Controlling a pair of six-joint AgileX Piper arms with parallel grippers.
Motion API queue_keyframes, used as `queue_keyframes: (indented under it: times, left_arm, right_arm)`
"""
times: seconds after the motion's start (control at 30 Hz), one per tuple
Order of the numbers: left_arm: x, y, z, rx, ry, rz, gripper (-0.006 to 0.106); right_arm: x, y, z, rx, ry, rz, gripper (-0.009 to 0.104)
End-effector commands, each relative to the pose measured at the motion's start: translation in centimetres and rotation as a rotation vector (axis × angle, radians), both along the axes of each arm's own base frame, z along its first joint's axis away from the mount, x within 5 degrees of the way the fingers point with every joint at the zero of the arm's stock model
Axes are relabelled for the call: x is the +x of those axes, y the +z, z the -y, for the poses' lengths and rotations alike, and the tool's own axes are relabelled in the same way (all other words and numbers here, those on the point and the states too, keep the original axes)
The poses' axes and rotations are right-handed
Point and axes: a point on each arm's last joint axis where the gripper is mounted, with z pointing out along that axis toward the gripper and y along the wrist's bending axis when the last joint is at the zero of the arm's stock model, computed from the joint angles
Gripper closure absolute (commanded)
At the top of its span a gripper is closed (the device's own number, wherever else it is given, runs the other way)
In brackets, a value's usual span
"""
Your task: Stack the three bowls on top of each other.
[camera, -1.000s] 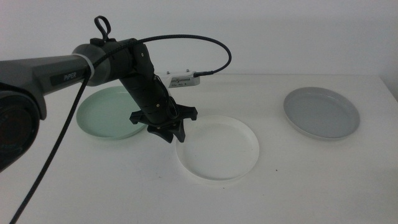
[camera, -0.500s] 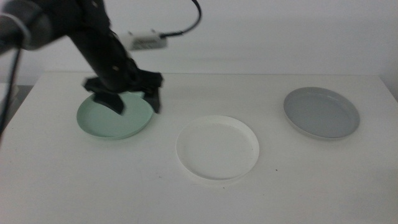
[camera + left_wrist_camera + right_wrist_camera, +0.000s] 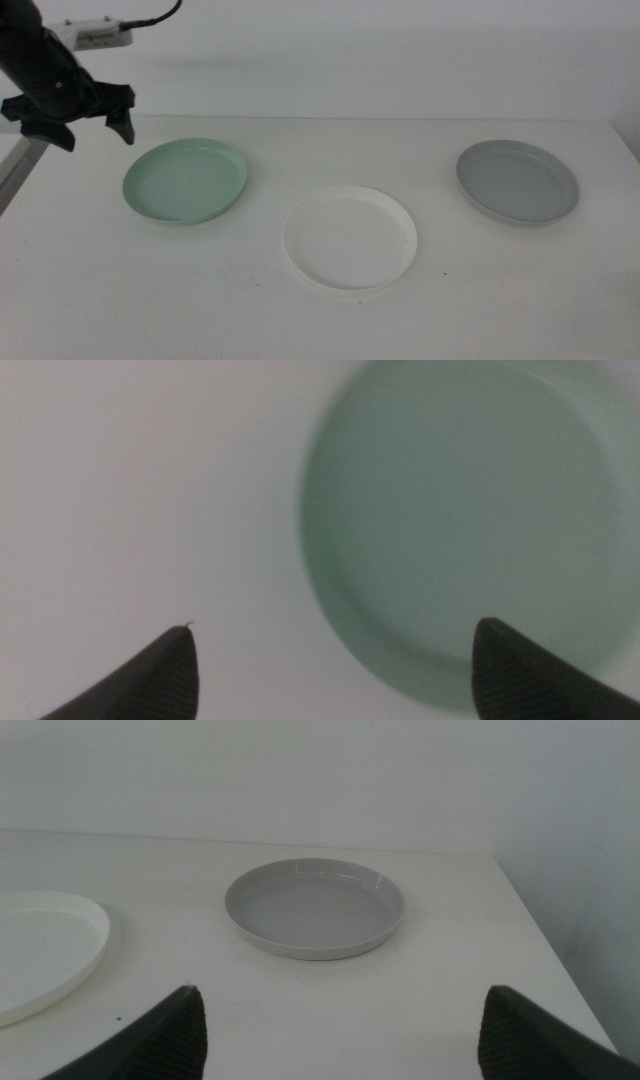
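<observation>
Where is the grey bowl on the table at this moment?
In the middle view the grey bowl lies alone on the right side of the table, near its right edge, apart from the white bowl in the centre.

I work in what looks like a bare lab or test room: a plain white table (image 3: 500, 300) against a blank white wall (image 3: 400, 50), with only three dishes laid out and a cabled camera (image 3: 95, 33) on my arm.

No legible text (views possibly blurred).
</observation>
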Motion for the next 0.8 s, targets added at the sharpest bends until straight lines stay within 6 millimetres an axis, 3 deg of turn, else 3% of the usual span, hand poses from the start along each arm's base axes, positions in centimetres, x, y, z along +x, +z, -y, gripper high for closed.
queue_keyframes:
  times: [0.0, 0.3, 0.5, 0.63, 0.7, 0.77]
  left_arm:
    - [1.4, -1.7, -1.1, 0.001, 0.002, -0.006, 0.007]
    - [4.2, -9.3, -1.5, 0.006, -0.023, -0.084, 0.007]
    - [4.4, -10.9, -1.4, -0.005, -0.036, -0.11, 0.009]
    - [4.4, -10.9, -1.3, -0.01, -0.032, -0.11, 0.028]
    - [4.4, -10.9, -1.2, -0.024, -0.028, -0.11, 0.046]
    - [4.3, -10.9, -1.2, -0.033, -0.025, -0.116, 0.072]
  right_arm:
    - [0.0, 0.0, 0.1, -0.014, -0.007, 0.008, 0.003]
    - [0.0, 0.0, 0.1, -0.014, -0.007, 0.008, 0.003]
    - [0.0, 0.0, 0.1, -0.014, -0.007, 0.008, 0.003]
    - [0.0, 0.0, 0.1, -0.014, -0.007, 0.008, 0.003]
    - [0.0, 0.0, 0.1, -0.014, -0.007, 0.008, 0.003]
    - [0.0, 0.0, 0.1, -0.014, -0.007, 0.008, 0.003]
